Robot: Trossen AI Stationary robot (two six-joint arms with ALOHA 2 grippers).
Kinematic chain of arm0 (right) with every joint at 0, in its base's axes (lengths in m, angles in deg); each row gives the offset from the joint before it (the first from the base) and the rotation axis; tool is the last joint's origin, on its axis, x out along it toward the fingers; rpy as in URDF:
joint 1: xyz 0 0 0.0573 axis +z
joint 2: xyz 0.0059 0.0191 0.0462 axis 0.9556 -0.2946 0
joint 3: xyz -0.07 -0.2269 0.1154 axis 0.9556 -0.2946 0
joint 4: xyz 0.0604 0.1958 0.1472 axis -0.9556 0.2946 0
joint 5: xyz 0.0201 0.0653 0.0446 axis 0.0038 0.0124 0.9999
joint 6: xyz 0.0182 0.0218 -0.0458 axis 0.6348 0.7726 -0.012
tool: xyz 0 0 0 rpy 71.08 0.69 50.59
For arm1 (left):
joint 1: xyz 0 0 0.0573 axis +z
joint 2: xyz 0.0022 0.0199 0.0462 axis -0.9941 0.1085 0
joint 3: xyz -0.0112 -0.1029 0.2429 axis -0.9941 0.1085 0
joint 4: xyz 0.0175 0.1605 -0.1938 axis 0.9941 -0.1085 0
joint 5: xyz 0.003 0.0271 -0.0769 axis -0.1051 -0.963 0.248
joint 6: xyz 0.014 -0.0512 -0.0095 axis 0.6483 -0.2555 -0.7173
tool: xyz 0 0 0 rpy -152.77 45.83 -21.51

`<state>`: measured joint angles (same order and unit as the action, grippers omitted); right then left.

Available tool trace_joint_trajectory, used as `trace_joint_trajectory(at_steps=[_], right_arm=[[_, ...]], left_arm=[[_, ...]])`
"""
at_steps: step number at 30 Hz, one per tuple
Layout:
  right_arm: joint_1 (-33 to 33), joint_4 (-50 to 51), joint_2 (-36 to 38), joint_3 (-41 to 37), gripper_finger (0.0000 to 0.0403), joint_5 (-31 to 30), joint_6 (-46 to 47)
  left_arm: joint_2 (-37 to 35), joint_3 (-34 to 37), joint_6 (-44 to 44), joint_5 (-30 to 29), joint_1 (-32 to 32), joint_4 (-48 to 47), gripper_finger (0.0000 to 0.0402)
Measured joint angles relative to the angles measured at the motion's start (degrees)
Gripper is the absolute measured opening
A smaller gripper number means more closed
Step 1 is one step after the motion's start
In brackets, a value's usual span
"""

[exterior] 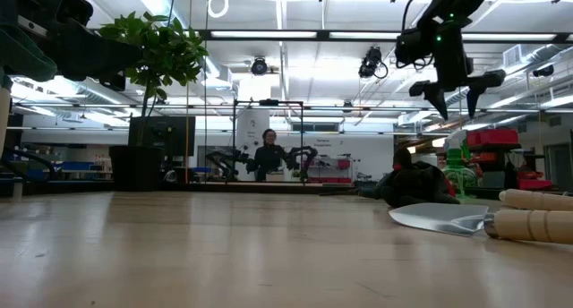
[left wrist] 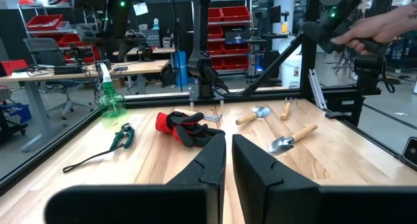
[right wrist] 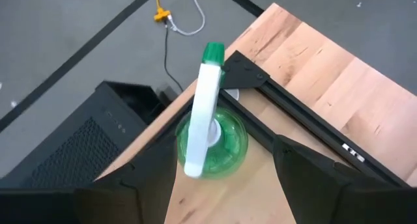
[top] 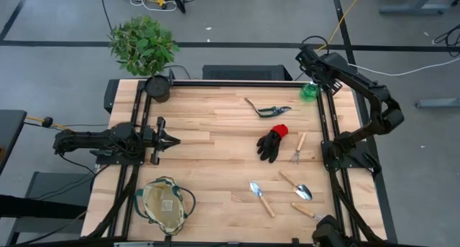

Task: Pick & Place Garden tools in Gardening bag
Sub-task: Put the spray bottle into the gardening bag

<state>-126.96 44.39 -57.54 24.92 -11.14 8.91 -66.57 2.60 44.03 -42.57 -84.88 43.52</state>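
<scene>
The green spray bottle with its white nozzle stands upright at the table's far right corner. My right gripper hangs above it, open, pointing down. In the right wrist view its fingers stand on either side of the bottle, clear of it. The pruning shears, black glove with red cuff, hand fork and two trowels lie flat on the table's right half. The beige gardening bag stands at the near left. My left gripper waits at the left, shut and empty.
A leafy plant and a black pot stand at the far left corner. Black frame rails run along the table's sides. A person's hand shows beyond the right edge. Bare wood lies in the table's middle.
</scene>
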Motion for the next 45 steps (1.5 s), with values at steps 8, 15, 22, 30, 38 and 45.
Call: trace_joint_trajectory(at_steps=[8,15,22,30,38,45], right_arm=[[-0.01,-2.14,-2.49,-0.02,0.0254,-0.81,1.98],[-0.34,-3.33,-5.38,-0.02,0.0254,-1.09,2.22],[-1.06,-3.76,-7.57,-0.04,0.0253,-0.95,2.73],[-1.11,-3.86,-8.42,-0.04,0.0214,-0.67,2.82],[-1.24,-3.84,-8.44,-0.04,0.0156,-0.85,1.80],[-1.21,-3.82,-8.42,-0.04,0.0114,-0.72,1.72]], left_arm=[[0.00,-0.02,0.00,0.00,0.02,-0.01,0.0032],[0.00,-0.01,0.00,0.00,0.00,-0.02,0.0032],[-0.01,-0.02,0.00,-0.01,0.01,-0.02,0.0032],[-0.02,-0.02,0.00,0.00,0.02,0.00,0.0032],[0.00,0.00,-0.01,0.00,0.01,-0.01,0.0032],[-0.01,-0.01,0.00,0.00,0.00,-0.01,0.0032]])
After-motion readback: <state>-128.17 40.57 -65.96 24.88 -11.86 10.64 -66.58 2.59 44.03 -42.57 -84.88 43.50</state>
